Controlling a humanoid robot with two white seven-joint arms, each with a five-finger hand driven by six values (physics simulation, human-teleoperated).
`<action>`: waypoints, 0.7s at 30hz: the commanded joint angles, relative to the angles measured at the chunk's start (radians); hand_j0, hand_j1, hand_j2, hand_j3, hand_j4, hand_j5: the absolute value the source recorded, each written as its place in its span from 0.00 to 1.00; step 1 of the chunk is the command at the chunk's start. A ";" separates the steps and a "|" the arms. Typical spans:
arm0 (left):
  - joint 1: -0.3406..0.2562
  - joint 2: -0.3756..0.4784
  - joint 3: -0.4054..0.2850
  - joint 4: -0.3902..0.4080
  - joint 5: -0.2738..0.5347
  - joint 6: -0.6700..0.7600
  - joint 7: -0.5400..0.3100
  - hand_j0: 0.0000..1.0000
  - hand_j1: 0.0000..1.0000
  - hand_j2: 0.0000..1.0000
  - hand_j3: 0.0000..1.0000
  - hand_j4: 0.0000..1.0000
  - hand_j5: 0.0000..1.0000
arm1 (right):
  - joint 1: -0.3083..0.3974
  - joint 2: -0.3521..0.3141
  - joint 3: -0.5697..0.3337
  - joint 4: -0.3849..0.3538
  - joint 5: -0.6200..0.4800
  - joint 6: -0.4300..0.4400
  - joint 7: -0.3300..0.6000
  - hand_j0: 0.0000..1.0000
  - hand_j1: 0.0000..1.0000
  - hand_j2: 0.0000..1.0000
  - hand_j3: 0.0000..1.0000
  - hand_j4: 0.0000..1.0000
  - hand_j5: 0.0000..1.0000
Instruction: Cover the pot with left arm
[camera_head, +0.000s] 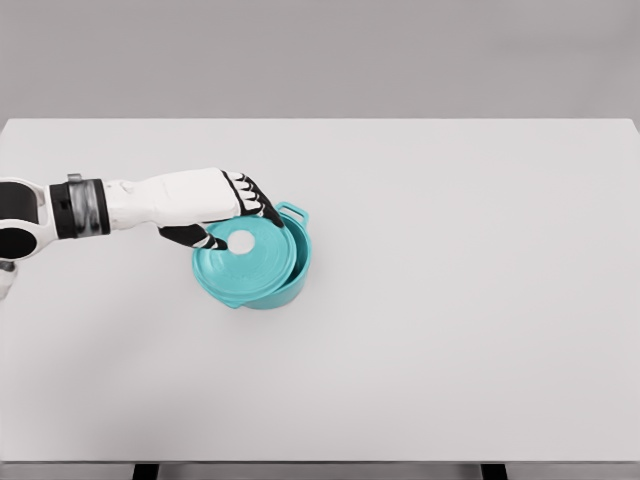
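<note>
A teal pot (290, 285) with a small handle at its far right stands left of the table's middle. A teal round lid (250, 262) with a white knob (241, 241) lies tilted over the pot's mouth, shifted toward the left. My left hand (232, 222) comes in from the left and its dark fingers (258, 205) curl around the lid's knob from above and behind. The right arm does not show.
The white table (450, 300) spreads wide to the right and front of the pot. Its far edge meets a grey wall, and its front edge runs along the bottom of the picture.
</note>
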 joint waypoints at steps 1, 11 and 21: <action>0.000 -0.004 0.000 0.003 0.005 0.003 0.000 0.82 0.82 0.82 0.82 0.82 0.82 | 0.000 0.000 0.000 0.000 0.000 0.000 0.000 1.00 1.00 1.00 1.00 1.00 1.00; -0.003 -0.007 -0.002 0.005 0.005 0.003 0.000 0.82 0.82 0.82 0.82 0.82 0.82 | 0.000 0.000 0.000 0.000 0.000 0.000 0.000 1.00 1.00 1.00 1.00 1.00 1.00; -0.005 -0.027 -0.002 0.005 0.005 0.003 0.000 0.82 0.82 0.82 0.82 0.82 0.82 | 0.000 0.000 0.000 0.000 0.000 0.000 0.000 1.00 1.00 1.00 1.00 1.00 1.00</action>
